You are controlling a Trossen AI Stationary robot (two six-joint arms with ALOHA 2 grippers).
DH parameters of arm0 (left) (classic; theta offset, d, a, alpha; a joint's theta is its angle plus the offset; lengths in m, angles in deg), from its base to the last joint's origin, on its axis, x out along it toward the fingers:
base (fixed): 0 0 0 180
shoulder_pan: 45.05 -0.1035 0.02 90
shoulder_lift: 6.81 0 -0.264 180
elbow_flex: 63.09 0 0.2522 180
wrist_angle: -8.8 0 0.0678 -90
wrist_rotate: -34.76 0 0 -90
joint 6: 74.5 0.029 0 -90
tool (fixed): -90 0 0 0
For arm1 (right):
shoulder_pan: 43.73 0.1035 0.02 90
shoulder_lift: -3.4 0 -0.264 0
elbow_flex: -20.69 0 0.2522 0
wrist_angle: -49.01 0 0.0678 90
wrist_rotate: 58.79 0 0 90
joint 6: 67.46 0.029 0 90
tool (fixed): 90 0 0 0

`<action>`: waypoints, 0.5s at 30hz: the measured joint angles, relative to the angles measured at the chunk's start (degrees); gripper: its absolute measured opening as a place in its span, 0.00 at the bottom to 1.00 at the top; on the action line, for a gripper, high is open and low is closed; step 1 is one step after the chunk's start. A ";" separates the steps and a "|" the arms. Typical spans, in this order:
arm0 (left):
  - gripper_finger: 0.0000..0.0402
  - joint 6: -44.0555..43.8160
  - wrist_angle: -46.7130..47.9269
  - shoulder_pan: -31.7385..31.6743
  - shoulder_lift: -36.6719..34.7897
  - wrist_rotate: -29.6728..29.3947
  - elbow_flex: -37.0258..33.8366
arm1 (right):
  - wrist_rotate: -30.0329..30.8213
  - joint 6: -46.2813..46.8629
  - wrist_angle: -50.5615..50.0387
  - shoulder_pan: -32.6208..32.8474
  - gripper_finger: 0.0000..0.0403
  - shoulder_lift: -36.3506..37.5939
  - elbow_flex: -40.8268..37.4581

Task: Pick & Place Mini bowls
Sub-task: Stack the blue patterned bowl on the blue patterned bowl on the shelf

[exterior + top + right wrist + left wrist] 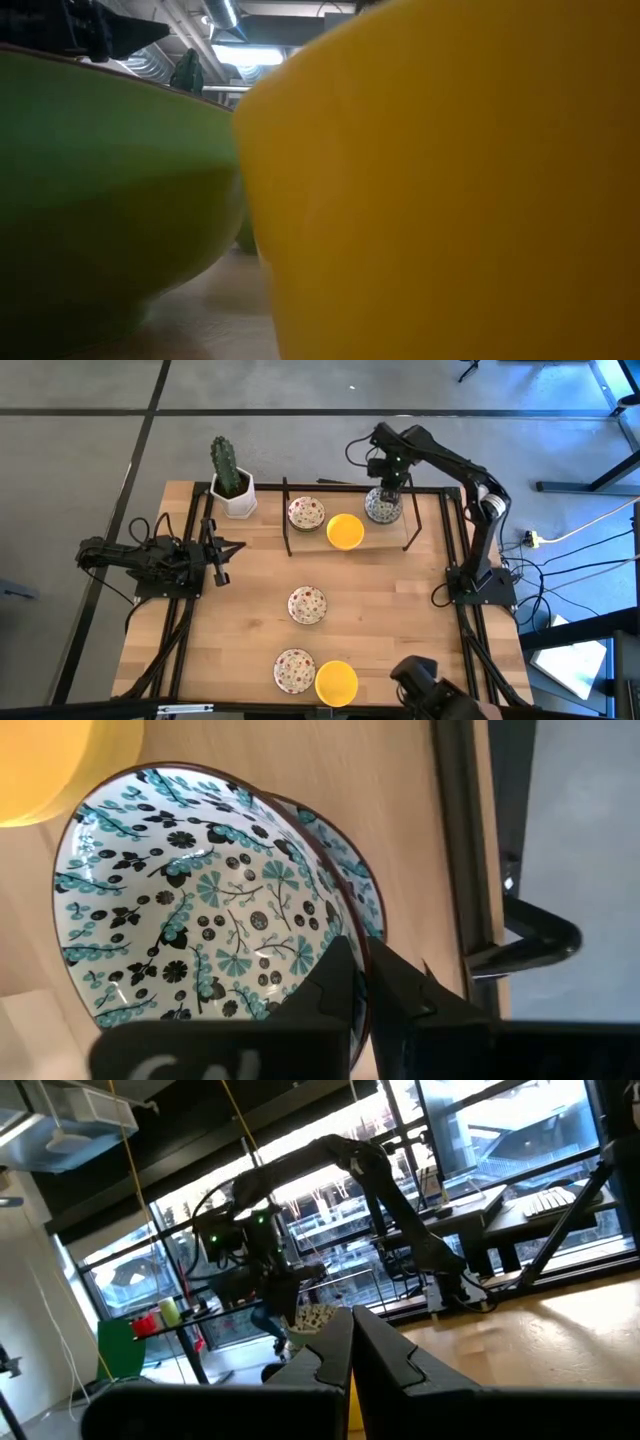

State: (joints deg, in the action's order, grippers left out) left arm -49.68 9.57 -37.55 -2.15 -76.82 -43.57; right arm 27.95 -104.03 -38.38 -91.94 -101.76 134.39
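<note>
high view: green-patterned bowl (383,506) at the far right part of the desk (400,600), inside a dark wire frame (412,525), gripped at its rim by the right gripper (388,485). right wrist view: same bowl's rim pinched between the nearly shut fingers (335,982), with a second patterned bowl (352,880) apart below it and a yellow bowl (50,770) just beside.

on the same far strip, yellow bowl (345,531) between the gripped bowl and a red-speckled bowl (306,513). another red-speckled bowl (307,604) near the desk's middle. at the near edge, a third red-speckled bowl (294,670) touching or just beside a second yellow bowl (336,683). low view filled by that yellow bowl (450,190) and a bowl side that reads green (100,190).

cactus (226,466) in a white pot (238,498) at the far left corner, upright.

left gripper (226,550) waiting at the left edge, fingers (335,1355) pressed together and holding nothing, pointed across the desk toward the right arm (380,1190).
</note>
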 joint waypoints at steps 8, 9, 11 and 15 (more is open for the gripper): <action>0.01 0.00 0.00 -0.01 0.00 0.00 0.01 | -0.02 0.19 -0.43 -0.15 0.03 -3.41 0.00; 0.01 0.00 0.00 -0.01 -0.02 0.00 0.00 | -0.02 0.35 -0.46 -0.15 0.04 -3.61 0.02; 0.01 0.00 -0.02 0.00 0.01 0.00 0.00 | -0.04 0.44 -0.46 -0.15 0.05 -3.94 0.04; 0.01 0.00 -0.02 -0.02 -0.02 0.00 0.00 | -0.21 1.90 0.55 -0.15 0.11 -4.16 0.04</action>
State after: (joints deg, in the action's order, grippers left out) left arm -49.68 9.55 -37.57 -2.17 -76.82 -43.57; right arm 27.73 -102.13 -37.82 -92.09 -105.92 134.44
